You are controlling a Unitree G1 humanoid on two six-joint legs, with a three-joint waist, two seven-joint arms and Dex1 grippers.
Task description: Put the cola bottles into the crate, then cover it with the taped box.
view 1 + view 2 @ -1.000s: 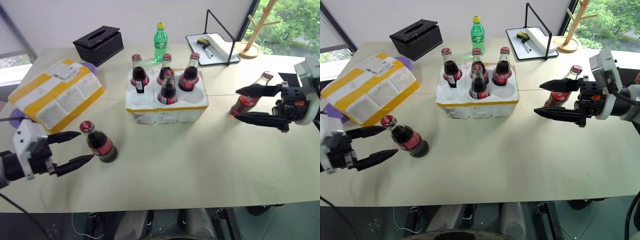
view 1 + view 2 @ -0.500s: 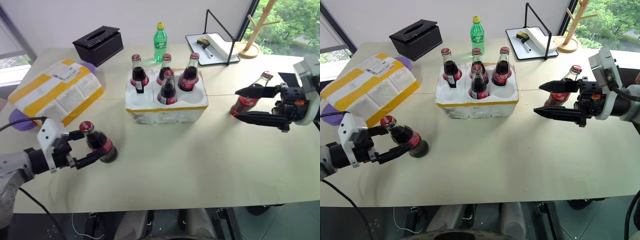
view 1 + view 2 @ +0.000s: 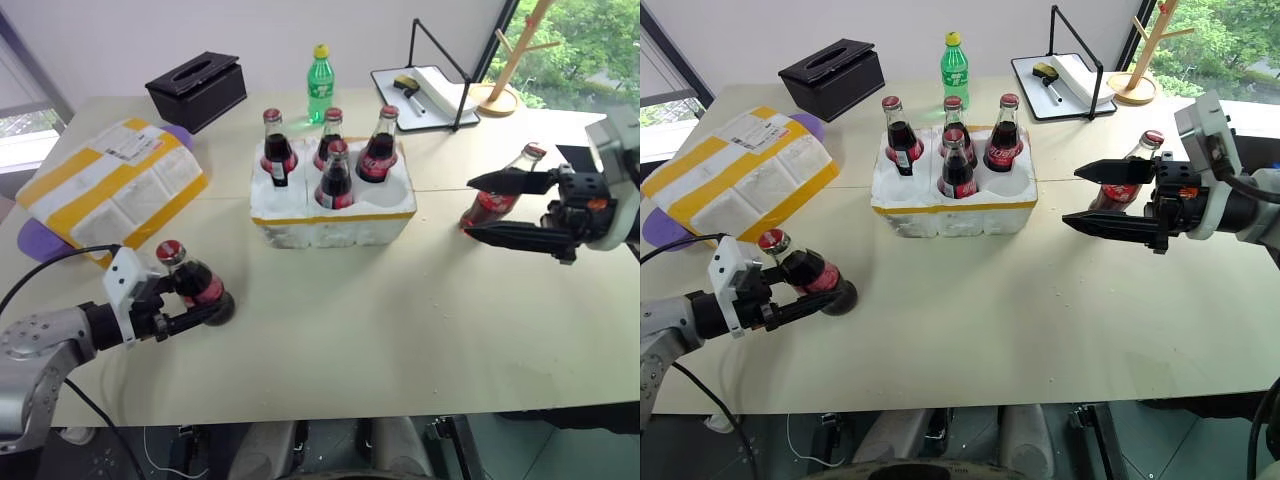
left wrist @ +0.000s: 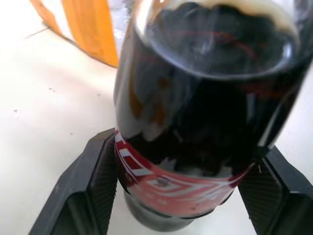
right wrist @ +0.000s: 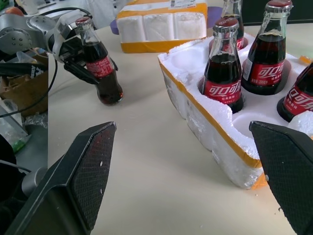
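Left pincer (image 3: 190, 304) clasps cola bottle (image 3: 199, 288) beside taped box (image 3: 112, 188); right pincer (image 3: 482, 206) wide.

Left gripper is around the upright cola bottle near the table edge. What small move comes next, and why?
Probably finish closing the left gripper on the cola bottle, then lift. In the left wrist view its fingers flank the red label, and the bottle stands on the table. The crate holds four bottles, with two front wells free.
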